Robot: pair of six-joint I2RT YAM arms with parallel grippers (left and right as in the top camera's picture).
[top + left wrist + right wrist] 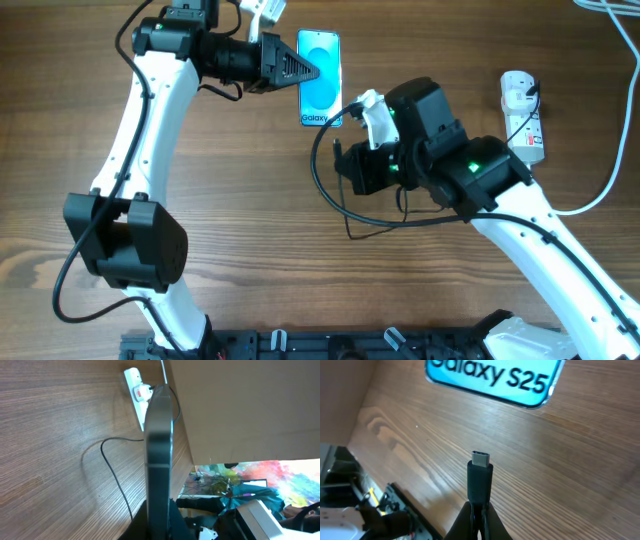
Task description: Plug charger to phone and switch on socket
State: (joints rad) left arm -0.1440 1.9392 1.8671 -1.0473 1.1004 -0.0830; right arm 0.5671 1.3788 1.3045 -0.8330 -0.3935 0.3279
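Charger tip point(481, 467) in right claw point(479, 510), just short of phone point(492, 377).

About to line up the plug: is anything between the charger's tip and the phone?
Nothing visible. In the right wrist view, only bare table lies between the connector, held in the right gripper, and the phone. The left gripper holds the phone by its side, off that line.

Overhead: high above, facing straight down on the whole worktop point(240, 220).
Left wrist: tight against the phone point(159, 450) edge, facing the socket point(137, 390).
Right wrist: low, close, facing along the charger point(480, 477) toward the phone.
Shared: phone in all three.
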